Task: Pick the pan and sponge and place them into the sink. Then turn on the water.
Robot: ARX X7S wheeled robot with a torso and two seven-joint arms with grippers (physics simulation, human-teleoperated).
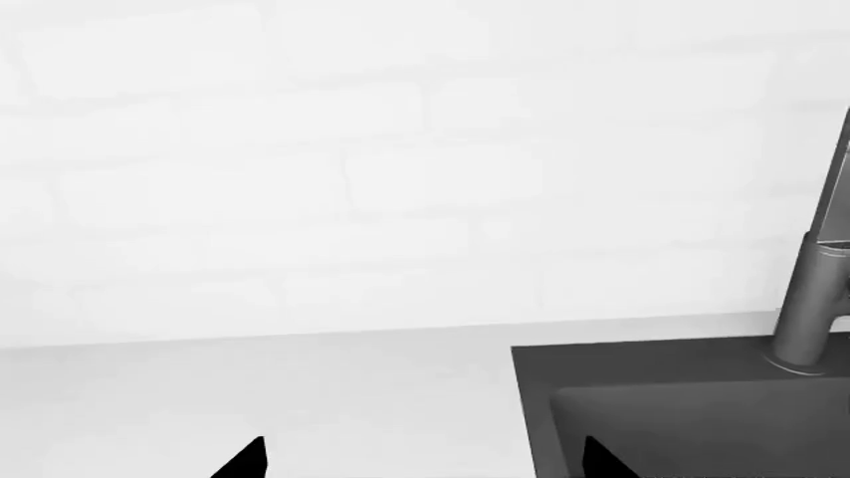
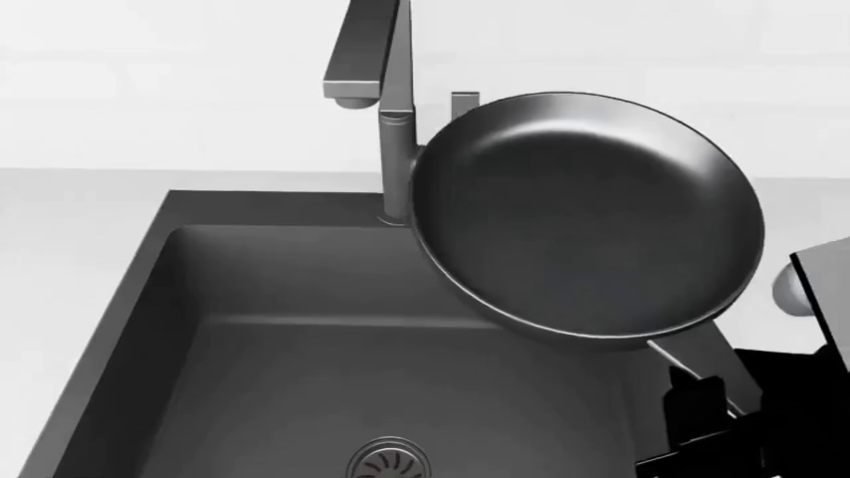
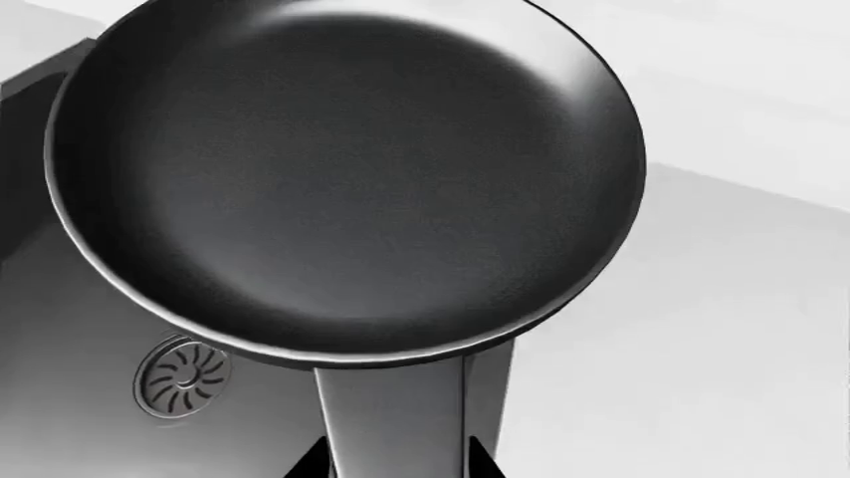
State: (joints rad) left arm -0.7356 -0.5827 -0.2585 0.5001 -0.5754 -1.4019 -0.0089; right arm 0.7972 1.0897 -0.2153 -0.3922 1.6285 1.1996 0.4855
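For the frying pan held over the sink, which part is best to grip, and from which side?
Grip the frying pan by its long thin handle, coming from the end away from the bowl, probably as the right gripper does now. The bowl is wide, round and sloped, so narrow jaws have no hold there. The handle juts straight out, away from the faucet, over the sink.

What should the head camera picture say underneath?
Right claw holding a pan over the sink.

The pan (image 2: 587, 214) hangs tilted above the sink's (image 2: 159, 329) right side — its rim overlapping the faucet (image 2: 385, 110). The right gripper (image 2: 704, 418) clamps its handle at lower right. The drain (image 2: 389, 460) sits below — 1 basin.
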